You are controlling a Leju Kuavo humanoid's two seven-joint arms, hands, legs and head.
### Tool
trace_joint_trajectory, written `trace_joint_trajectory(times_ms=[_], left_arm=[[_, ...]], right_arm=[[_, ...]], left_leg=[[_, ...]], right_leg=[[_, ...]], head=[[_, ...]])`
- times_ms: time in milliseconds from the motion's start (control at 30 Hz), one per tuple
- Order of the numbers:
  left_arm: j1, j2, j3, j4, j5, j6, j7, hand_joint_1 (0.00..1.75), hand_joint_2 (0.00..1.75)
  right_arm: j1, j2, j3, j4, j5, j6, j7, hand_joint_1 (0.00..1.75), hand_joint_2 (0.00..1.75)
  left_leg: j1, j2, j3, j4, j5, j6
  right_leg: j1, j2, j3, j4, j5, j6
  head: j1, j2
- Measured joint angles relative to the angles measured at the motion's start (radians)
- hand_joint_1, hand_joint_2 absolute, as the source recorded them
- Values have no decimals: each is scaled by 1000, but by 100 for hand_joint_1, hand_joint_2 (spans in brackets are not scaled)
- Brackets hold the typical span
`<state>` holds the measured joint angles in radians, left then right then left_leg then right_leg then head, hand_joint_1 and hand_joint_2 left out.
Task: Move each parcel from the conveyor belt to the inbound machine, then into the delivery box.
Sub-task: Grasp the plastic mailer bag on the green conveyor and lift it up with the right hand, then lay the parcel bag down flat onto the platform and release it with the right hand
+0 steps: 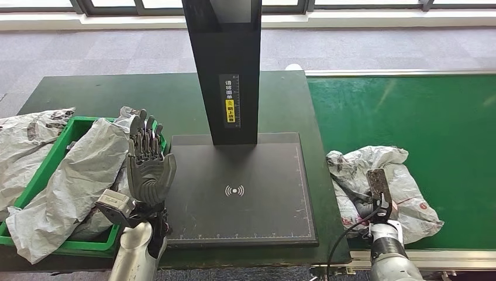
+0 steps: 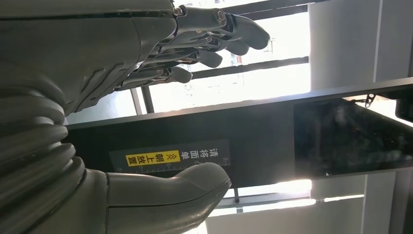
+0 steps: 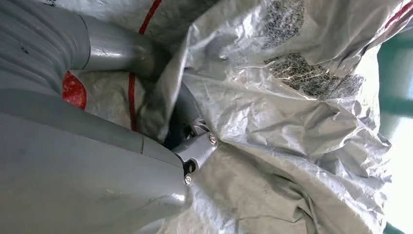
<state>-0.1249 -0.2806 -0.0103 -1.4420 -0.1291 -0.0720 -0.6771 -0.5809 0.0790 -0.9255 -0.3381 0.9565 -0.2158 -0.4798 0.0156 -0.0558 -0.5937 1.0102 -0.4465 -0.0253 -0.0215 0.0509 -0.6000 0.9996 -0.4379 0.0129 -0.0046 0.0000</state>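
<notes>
Two hands: left hand [image 1: 149,167] fingers spread empty, right hand [image 3: 146,122] gripping belt parcel [image 1: 380,187].

Daylight pours in from the far windows [image 1: 351,6], blowing out white behind the left wrist view; head view sharp.

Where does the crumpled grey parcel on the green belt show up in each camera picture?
Head view: the parcel lies at lower right on the belt, under the right hand.
Left wrist view: not in it.
Right wrist view: the parcel lies close up, folds bunched around the fingers.
Shared landmark: the right hand.
</notes>
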Motion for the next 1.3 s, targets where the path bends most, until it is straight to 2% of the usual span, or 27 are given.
trace_joint_trajectory(times_ms=[167, 267, 467, 567, 633, 700, 767, 900, 1100, 1300], left_arm=[[0, 0, -1, 0, -1, 2, 0, 0, 175], [0, 0, -3, 1, -2, 7, 0, 0, 175], [5, 2, -17, 2, -1, 35, 0, 0, 175], [12, 3, -22, 0, 0, 52, 0, 0, 175], [17, 3, -26, -2, 0, 59, 0, 0, 175], [20, 4, -27, -3, -1, 65, 0, 0, 175], [22, 4, -29, -5, -3, 70, 0, 0, 175], [23, 4, -33, -6, -10, 74, 0, 0, 175], [24, 4, -34, -8, -13, 74, 0, 0, 175], [24, 5, -34, -10, -3, 74, 0, 0, 175]], right_arm=[[-1, 0, 0, 1, 9, 34, 26, 175, 175], [0, 0, 0, 3, 0, 66, 9, 175, 175], [0, 5, 0, 3, -82, 139, -129, 175, 175], [14, 26, 23, -50, -260, 172, -202, 175, 175], [45, 43, 87, -137, -436, 132, -218, 175, 175], [96, 53, 204, -263, -614, 14, -222, 175, 175], [146, 58, 346, -396, -714, -109, -223, 175, 175], [212, 61, 583, -603, -725, -217, -225, 175, 175], [254, 57, 798, -758, -761, -333, -223, 175, 175], [279, 51, 988, -836, -753, -359, -222, 175, 175]], left_leg=[[0, 0, 0, 0, 0, 0], [0, 0, 0, 0, 0, 0], [0, 0, 0, 0, 0, 0], [0, 0, 0, 0, 0, 0], [0, -1, 0, 0, 0, 0], [0, -4, -1, 0, 1, 1], [0, -3, -2, 0, 1, 1], [0, 4, 0, 0, -1, 0], [0, 0, -2, 0, 1, 0], [0, 0, -1, 0, 1, 0]], right_leg=[[0, 0, 0, 0, 0, 0], [0, 0, 0, 0, 0, 0], [0, 0, 0, 0, 0, 0], [0, 0, 0, 0, 0, 0], [0, 0, 0, 0, 0, 0], [0, -3, 0, 1, -1, 1], [-1, -1, 0, 1, -1, 1], [-1, 6, -2, 0, 0, 0], [0, 0, -1, 1, 0, 0], [0, 0, -1, 1, 1, 0]], head=[[0, 0], [0, 0], [0, 0], [0, 0], [0, 0], [0, 0], [0, 0], [0, 0], [0, 0], [0, 0]])
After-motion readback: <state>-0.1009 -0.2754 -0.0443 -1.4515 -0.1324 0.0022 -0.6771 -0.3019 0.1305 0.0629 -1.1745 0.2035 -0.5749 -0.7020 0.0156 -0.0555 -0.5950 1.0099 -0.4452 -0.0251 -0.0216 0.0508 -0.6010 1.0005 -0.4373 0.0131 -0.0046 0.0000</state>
